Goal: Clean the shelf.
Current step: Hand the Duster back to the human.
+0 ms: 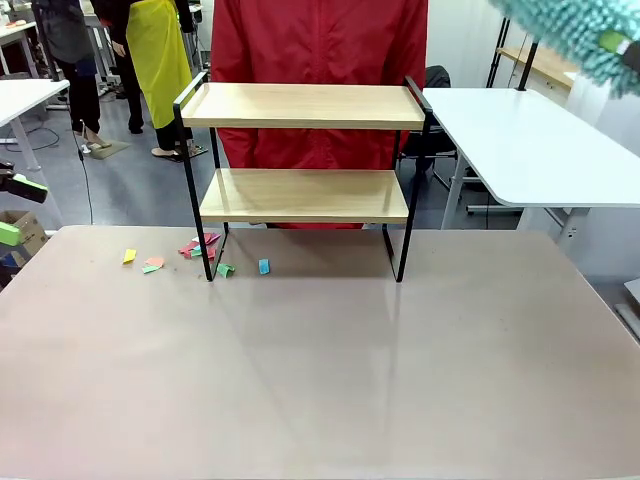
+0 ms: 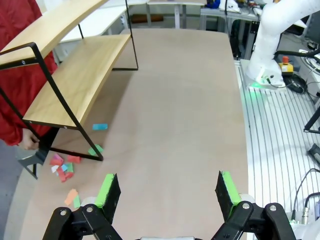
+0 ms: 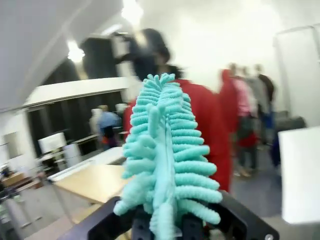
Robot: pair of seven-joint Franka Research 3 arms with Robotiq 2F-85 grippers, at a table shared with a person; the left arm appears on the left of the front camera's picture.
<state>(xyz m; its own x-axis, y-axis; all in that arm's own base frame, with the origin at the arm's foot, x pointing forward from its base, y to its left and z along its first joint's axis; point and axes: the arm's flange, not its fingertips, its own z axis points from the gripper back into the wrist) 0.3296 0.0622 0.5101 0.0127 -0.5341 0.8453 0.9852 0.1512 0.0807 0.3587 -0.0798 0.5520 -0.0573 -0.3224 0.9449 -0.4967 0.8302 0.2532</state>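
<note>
The shelf [image 1: 305, 190] stands at the table's far middle, two light wooden boards in a thin black frame, both boards bare. High at the top right, my right gripper [image 1: 618, 48] is shut on a fluffy turquoise duster [image 1: 565, 30], well above and to the right of the shelf. In the right wrist view the duster [image 3: 165, 150] rises from the shut gripper [image 3: 165, 227], with the shelf's top board [image 3: 95, 182] below it. My left gripper [image 1: 18, 210] hangs open at the left edge. In its own view the open gripper [image 2: 167, 192] is empty, and the shelf [image 2: 75, 75] lies at the left.
Coloured paper scraps [image 1: 190, 255] lie on the table by the shelf's left legs; they are scraps [image 2: 65, 167] ahead-left of my left fingers. A person in a red jacket [image 1: 320, 60] stands right behind the shelf. A white table [image 1: 520, 140] stands at the right.
</note>
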